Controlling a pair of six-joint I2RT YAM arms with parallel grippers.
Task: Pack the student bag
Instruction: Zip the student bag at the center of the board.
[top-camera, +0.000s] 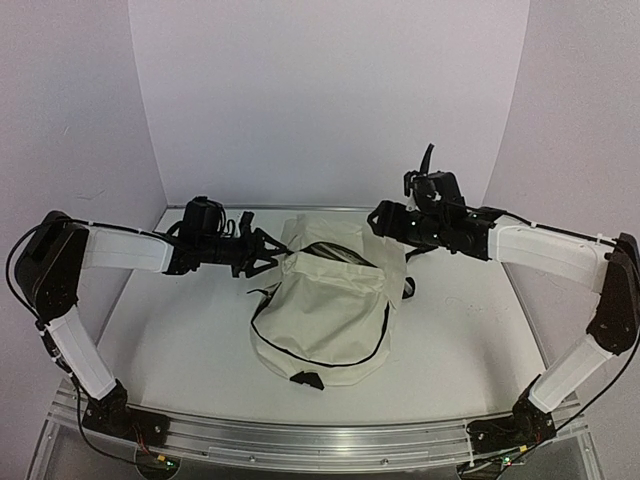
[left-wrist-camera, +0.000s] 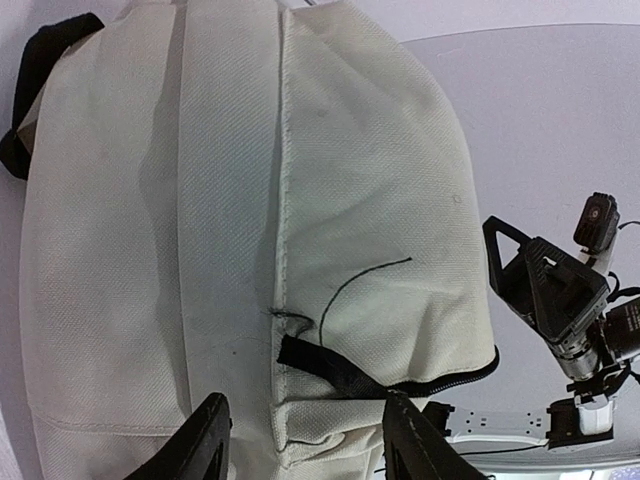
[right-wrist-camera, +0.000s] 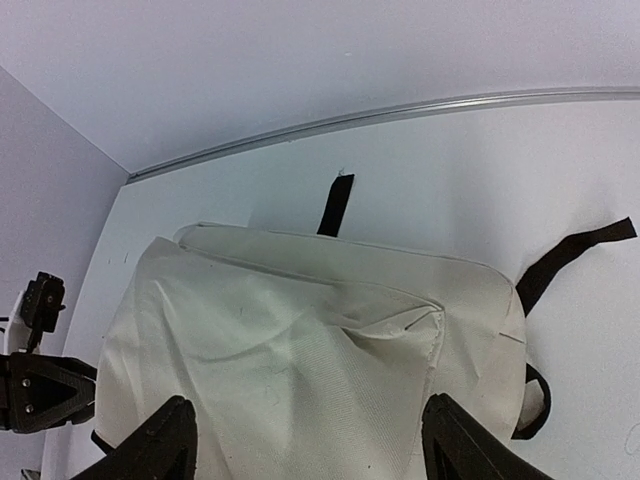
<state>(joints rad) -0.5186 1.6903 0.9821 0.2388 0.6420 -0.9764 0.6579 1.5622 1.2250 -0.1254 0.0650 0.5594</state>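
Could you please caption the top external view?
Cream student bag on the table, left pincer and right pincer flanking its far end.

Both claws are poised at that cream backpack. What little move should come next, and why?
Probably close the left gripper on the corner of the student bag lying between its fingers, by the zipper end; the right gripper stands open, holding nothing.

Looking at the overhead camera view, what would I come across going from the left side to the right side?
left gripper → student bag → right gripper
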